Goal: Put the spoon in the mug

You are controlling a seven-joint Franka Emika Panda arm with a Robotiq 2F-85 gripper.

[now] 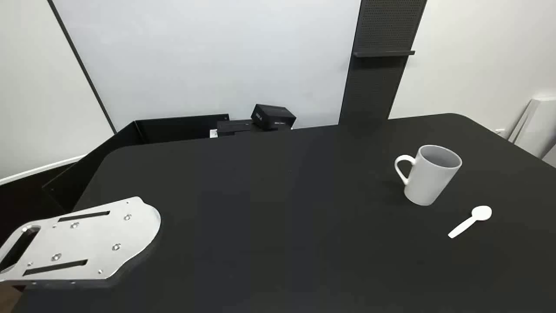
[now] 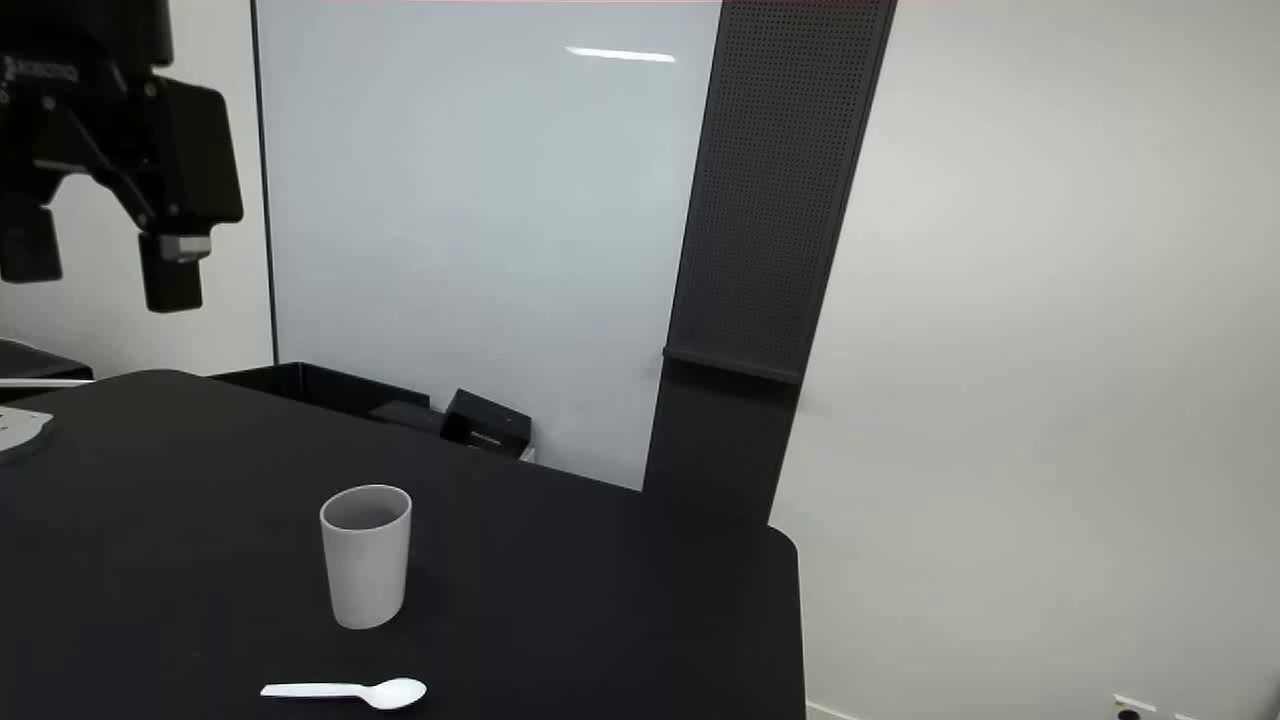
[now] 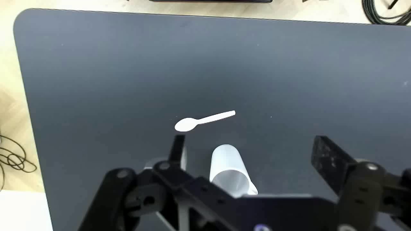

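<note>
Hanging empty, jaws wide apart, the gripper (image 3: 250, 146) should turn and pinch across the handle (image 3: 219, 116) of the spoon (image 3: 204, 120), at eleven o'clock from the mug (image 3: 226, 162) in the wrist view.

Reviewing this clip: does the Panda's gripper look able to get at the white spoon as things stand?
Probably yes: the gripper is open, and the white spoon lies uncovered on the black tabletop, apart from the white mug.

Bright; glare on white panel (image 2: 480, 230); pincer (image 3: 249, 141) blurred
</note>
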